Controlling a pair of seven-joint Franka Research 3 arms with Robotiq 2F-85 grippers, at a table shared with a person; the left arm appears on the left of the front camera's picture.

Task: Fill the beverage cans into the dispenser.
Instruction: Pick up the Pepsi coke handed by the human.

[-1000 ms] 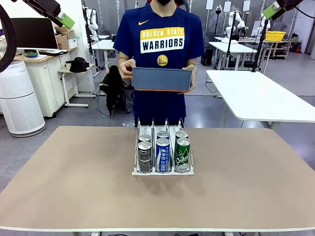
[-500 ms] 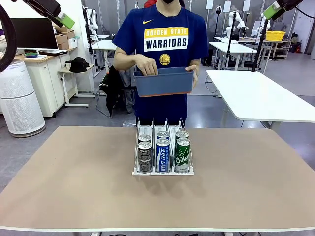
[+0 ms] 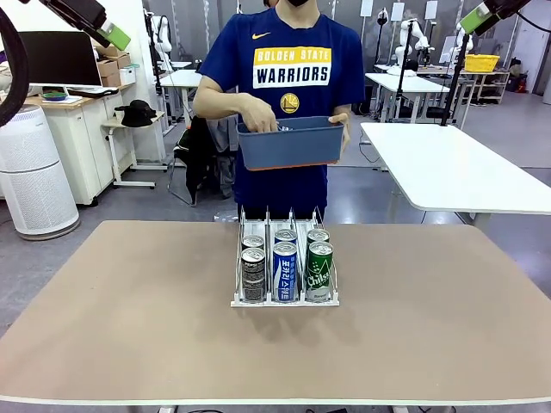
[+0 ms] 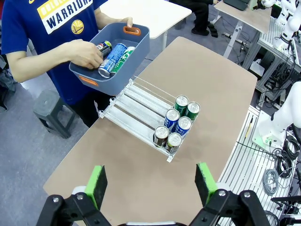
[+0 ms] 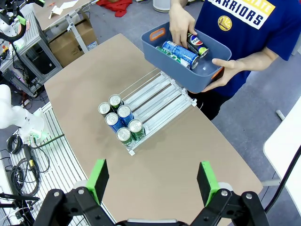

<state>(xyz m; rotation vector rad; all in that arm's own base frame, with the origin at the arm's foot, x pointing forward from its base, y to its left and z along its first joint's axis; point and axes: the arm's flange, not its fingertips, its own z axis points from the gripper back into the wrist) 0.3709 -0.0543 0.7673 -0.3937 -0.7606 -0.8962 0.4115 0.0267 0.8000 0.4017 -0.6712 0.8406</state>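
Note:
The white wire dispenser [image 3: 284, 300] stands in the middle of the table with several beverage cans [image 3: 285, 265] at its front: dark, blue and green ones, two deep in each lane. Behind the table a person holds a blue-grey bin [image 3: 291, 144] and has one hand [image 3: 259, 115] inside it. More cans [image 4: 114, 58] lie in that bin [image 4: 133, 43]. My left gripper [image 4: 151, 184] hangs open high above the dispenser [image 4: 135, 106] and table. My right gripper [image 5: 153, 181] is also open and high above the dispenser [image 5: 160, 100]; the hand [image 5: 180, 27] is empty.
The rear parts of the dispenser lanes are bare. Wide tan table surface [image 3: 129, 327] lies free on both sides. In the front view both grippers, left [image 3: 112, 34] and right [image 3: 475, 17], sit at the top corners. Other tables and a stool [image 4: 49, 113] stand beyond.
The person has tipped the bin upright, lowered it slightly and put one hand into it. Both arms and the cans in the dispenser have not moved.

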